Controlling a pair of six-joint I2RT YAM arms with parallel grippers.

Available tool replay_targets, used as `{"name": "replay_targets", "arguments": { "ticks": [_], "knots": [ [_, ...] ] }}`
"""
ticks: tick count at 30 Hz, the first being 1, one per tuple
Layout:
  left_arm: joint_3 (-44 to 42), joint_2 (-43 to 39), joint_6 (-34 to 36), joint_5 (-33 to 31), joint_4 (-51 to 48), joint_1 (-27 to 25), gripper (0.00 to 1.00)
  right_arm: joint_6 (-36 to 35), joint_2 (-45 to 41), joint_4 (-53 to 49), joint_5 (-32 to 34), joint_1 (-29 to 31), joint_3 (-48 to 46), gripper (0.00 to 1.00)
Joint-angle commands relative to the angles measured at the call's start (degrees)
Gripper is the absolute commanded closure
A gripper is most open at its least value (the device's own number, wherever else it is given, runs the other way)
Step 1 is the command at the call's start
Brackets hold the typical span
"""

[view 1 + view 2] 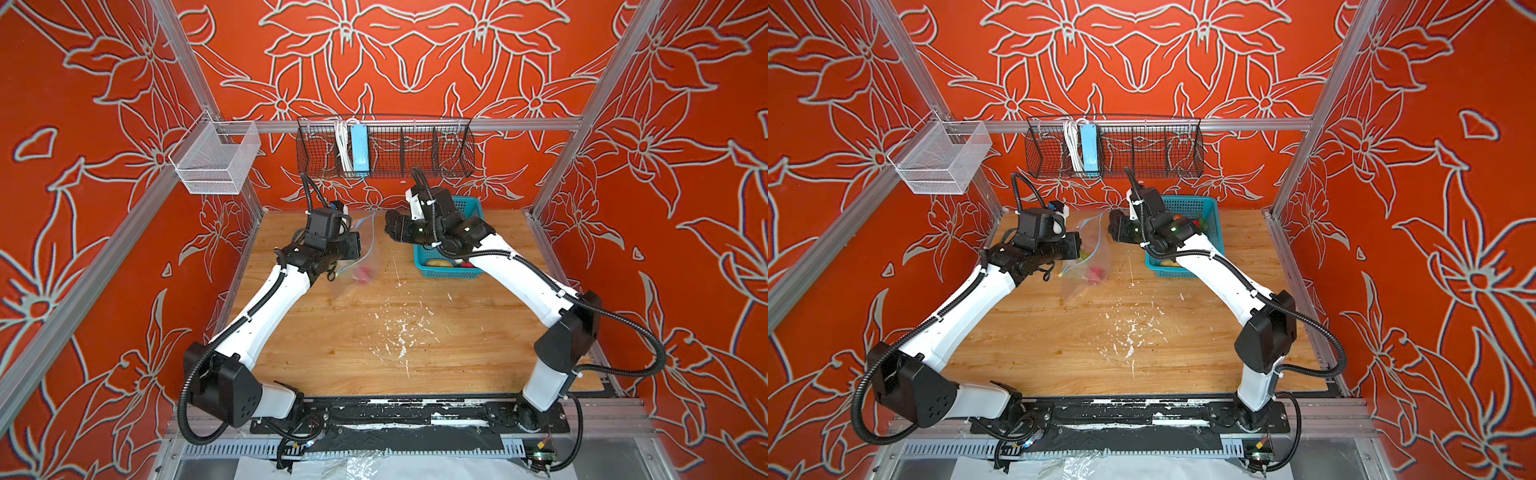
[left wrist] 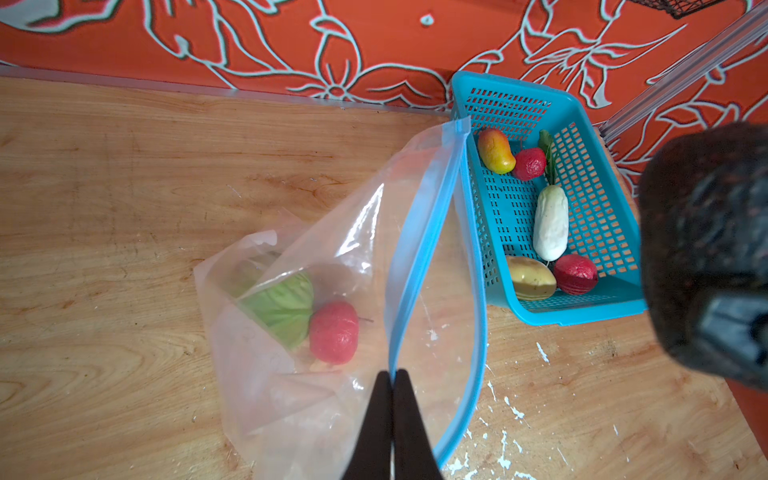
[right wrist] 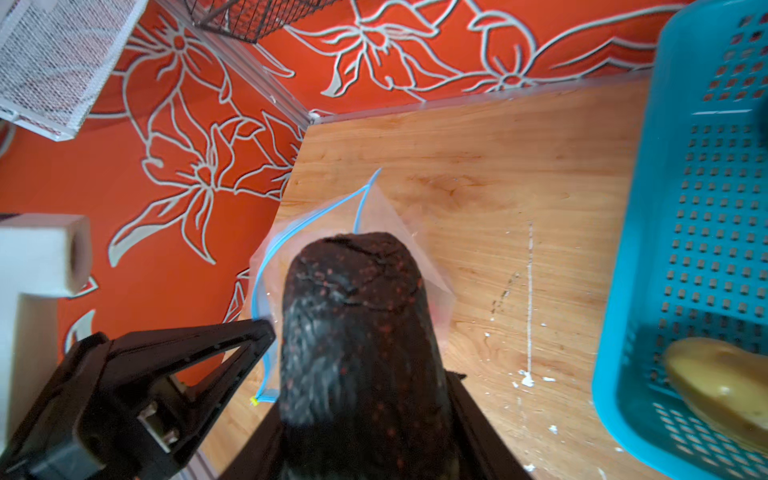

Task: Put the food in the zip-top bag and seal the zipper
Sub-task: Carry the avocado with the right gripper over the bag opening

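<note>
Avocado (image 3: 357,324) clamped in right hand (image 1: 405,230) hangs just right of the open bag (image 2: 332,232) mouth; left hand (image 2: 391,376) is pinched tight on the zipper (image 2: 419,249) edge.

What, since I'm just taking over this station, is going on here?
The left end effector pinches the zipper of the zip-top bag, holding its mouth open. The right end effector holds a dark avocado near that mouth. A cabbage and one strawberry lie inside. A mango, radish, two strawberries and a yellow-green fruit lie in the teal basket.
</note>
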Motion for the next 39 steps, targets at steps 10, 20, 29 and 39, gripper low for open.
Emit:
{"name": "replay_targets", "arguments": {
  "ticks": [10,20,29,39],
  "knots": [
    [0.3,-2.7,0.0,0.7,-0.2,0.2,1.00,4.1,5.0,0.5,2.2,4.7,7.4,0.63],
    [0.3,-3.7,0.4,-0.1,-0.4,0.2,1.00,7.1,11.6,-3.1,6.3,9.1,14.1,0.71],
    [0.8,-3.8,0.3,0.1,-1.0,0.2,1.00,7.8,11.1,-3.9,8.0,9.7,12.6,0.70],
    [1.0,-4.7,-0.2,0.3,-0.9,0.2,1.00,4.6,6.4,-5.7,12.8,9.7,12.8,0.64]
  ]
}}
